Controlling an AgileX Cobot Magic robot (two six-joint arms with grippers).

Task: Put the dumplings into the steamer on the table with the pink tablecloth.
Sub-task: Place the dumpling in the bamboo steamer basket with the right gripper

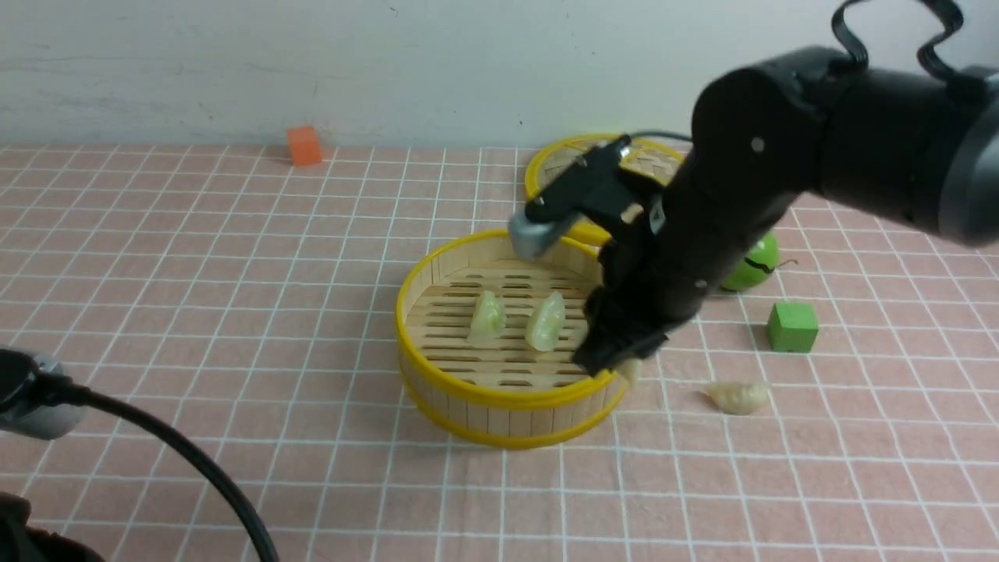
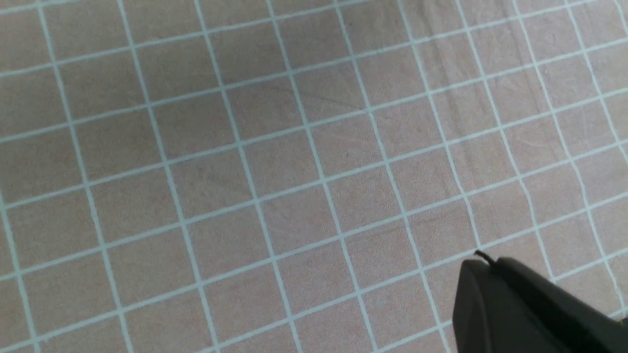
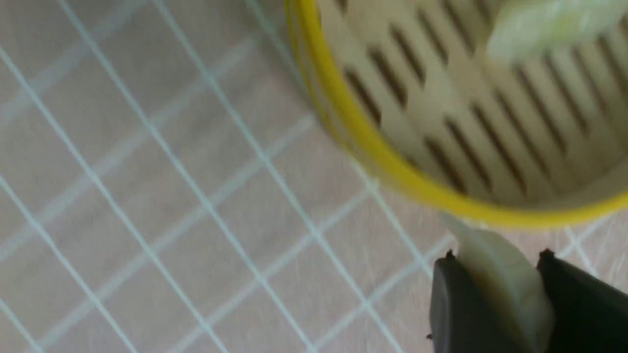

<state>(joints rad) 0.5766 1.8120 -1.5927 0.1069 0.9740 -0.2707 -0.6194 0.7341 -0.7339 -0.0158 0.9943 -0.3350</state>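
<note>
Right jaws carrying a dumpling by the steamer rim

Right arm (image 1: pixel 702 234) is reaching in over the desk (image 1: pixel 234 312); its jaws are pinching a cream dumpling (image 3: pixel 510 289) between their tips, close beside the yellow rim of the steamer (image 1: pixel 511 417). Steamer is standing on the pink tablecloth (image 1: pixel 195 257), near mid-desk. Inside, two pale green dumplings (image 1: pixel 517 320) are lying apart on the slatted floor. Another cream dumpling (image 1: pixel 737 396) is lying on the cloth, to the right of the steamer.

Beyond that one, a green cube (image 1: pixel 793 327) is sitting on the cloth; farther back, a round green object (image 1: pixel 753 261) is showing partly behind the arm. A woven lid (image 1: pixel 574 150) with a yellow rim is lying behind the steamer, partly hidden by the arm. An orange block (image 1: pixel 304 146) is resting at the far edge.

Left arm (image 1: pixel 35 398) is hanging at the near left corner, its jaws pressing together, well apart from the steamer.
</note>
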